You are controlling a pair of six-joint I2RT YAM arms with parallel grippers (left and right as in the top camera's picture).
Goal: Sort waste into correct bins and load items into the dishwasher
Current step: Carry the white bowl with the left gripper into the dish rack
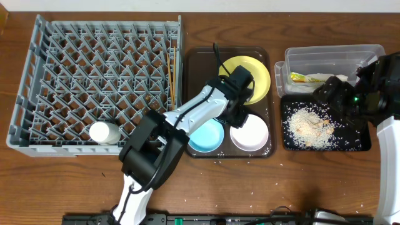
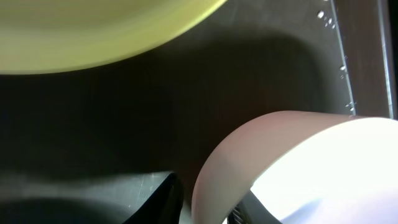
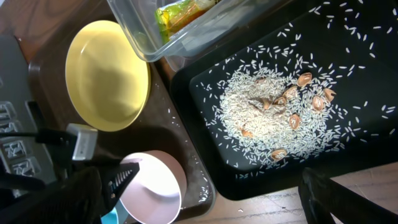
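My left gripper (image 1: 240,114) (image 2: 208,202) is closing, one finger on each side of the white bowl's (image 1: 251,136) (image 2: 311,162) (image 3: 155,190) rim, with a narrow gap. The bowl sits on the brown serving tray (image 1: 194,62) beside the light blue bowl (image 1: 206,137) and the yellow plate (image 1: 253,72) (image 3: 106,74). My right gripper (image 1: 328,94) (image 3: 199,211) is open and empty above the black tray (image 1: 359,145) (image 3: 373,124), which holds rice scraps (image 1: 309,125) (image 3: 261,118). The clear tub (image 1: 331,53) holds the wrapper (image 1: 299,78) (image 3: 180,12) and the napkin (image 1: 322,78).
The grey dish rack (image 1: 37,75) fills the left side, with the white cup (image 1: 103,132) at its near edge and the chopsticks (image 1: 170,78) along its right side. Stray rice grains lie on the serving tray and on the table at the front.
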